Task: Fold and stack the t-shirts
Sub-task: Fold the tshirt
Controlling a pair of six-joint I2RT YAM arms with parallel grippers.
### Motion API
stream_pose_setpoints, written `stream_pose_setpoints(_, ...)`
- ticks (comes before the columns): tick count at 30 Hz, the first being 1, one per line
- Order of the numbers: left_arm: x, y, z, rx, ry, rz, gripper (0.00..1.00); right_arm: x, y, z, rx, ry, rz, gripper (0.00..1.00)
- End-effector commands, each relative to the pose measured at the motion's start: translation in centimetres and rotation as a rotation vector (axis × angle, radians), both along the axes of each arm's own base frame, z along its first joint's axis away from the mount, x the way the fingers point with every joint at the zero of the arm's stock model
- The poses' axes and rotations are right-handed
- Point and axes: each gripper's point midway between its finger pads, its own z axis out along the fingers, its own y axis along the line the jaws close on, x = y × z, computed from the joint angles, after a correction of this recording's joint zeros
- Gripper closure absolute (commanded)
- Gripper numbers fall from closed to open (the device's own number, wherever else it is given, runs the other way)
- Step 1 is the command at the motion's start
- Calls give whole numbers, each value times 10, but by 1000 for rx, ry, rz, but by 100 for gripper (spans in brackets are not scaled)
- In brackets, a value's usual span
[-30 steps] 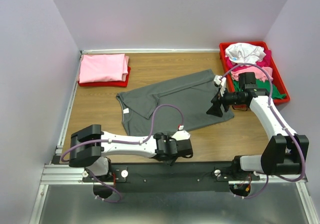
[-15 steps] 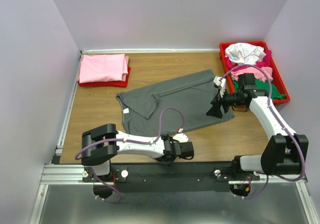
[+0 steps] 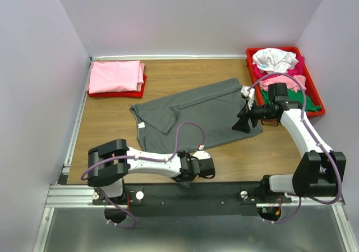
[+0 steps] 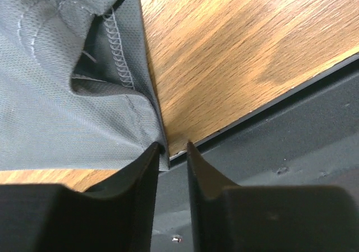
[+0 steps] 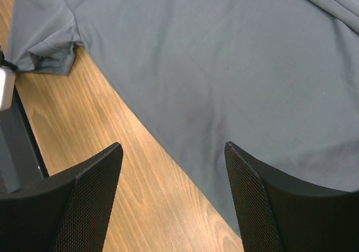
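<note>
Your left gripper (image 4: 171, 146) jaws narrow at the dark grey t-shirt (image 3: 196, 109) near corner, grip impossible to confirm, your right gripper (image 5: 173, 146) spread wide above it, holding nothing

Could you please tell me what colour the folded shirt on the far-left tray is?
Pink; the folded shirt shows best in the top external view.

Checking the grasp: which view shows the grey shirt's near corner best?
Left wrist: the grey shirt's near corner, close-up at the left gripper. The top view hides it under the arm; the right wrist shows it small.
</note>
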Motion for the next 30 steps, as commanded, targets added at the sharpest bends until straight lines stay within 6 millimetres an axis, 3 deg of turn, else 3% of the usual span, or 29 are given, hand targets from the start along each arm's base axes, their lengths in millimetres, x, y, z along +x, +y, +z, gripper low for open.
stream_pose_setpoints(1,7,25,-13,82,-12,14,74,-3,-2,4,27,-6,-13,20)
stream_pose_setpoints(7,18,31,-6,83,-42,45,75,-4,-1,6,33,-11,-10,20)
stream_pose_setpoints(12,27,31,4,50,-57,74,84,-5,0,6,37,-9,-9,20)
stream_pose_setpoints(17,25,29,7,30,-43,61,100,-5,-1,6,35,-11,-9,20)
stream_pose_setpoints(21,26,21,15,-16,-44,62,100,-4,-2,6,28,-13,-13,20)
stream_pose_setpoints(30,30,-20,69,-251,-55,44,100,3,-24,-5,-116,-39,-85,20)
